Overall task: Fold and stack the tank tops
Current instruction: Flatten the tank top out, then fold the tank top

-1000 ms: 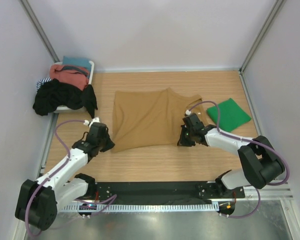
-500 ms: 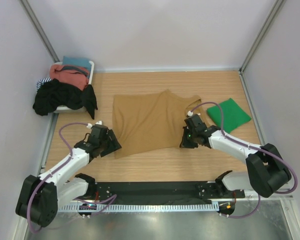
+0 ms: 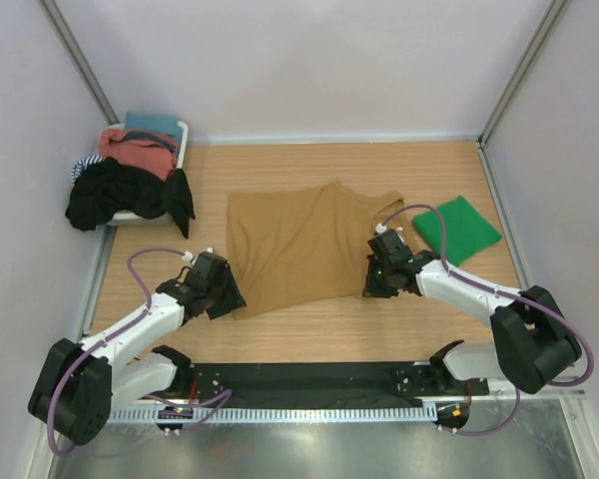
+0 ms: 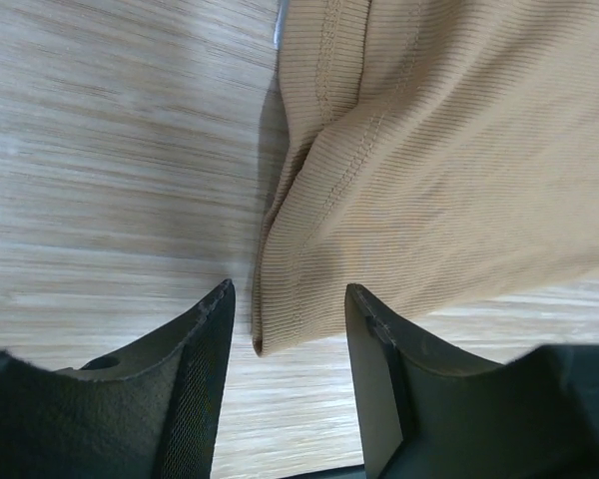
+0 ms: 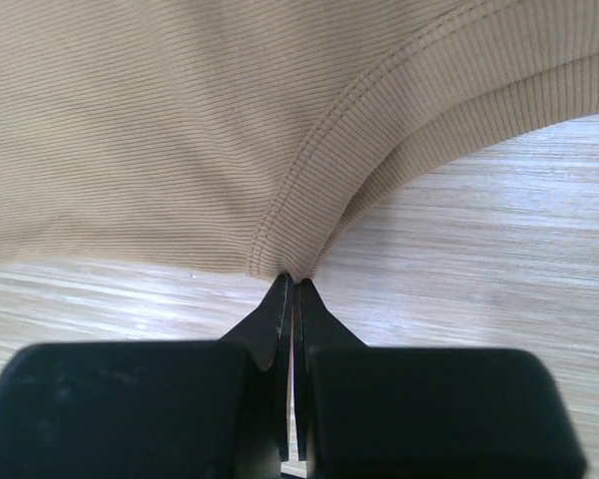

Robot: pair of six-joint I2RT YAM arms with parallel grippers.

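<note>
Since a second ago the left claw [image 3: 228, 296] has let go and slid nearer and rightward along the bench [image 3: 319, 334], and the near-left corner of the tan tank top [image 3: 299, 244] has shifted with it toward the front edge, while the right claw [image 3: 372, 284] has kept its pinch and moved only slightly. That light wooden bench carries everything. The tan tank top lies spread flat across its middle, hem end to the left and straps to the right, with its near edge running at a slant. At the far-left corner a heap of clothes [image 3: 130, 185], black, coral and teal, spills out of a white bin [image 3: 183, 135]. The green tank top [image 3: 457, 228] sits folded into a small square at the right, just beside the tan one's straps and not touching it as far as the overhead view shows. The left claw stands with its fingers apart, the ribbed, stitched corner of the tan cloth lying between and just beyond the tips, loose on the wood. The right claw is pressed together on the tan top's ribbed edge where the curved band of an opening meets the body, the cloth gathered into a small pucker at the tips.
</note>
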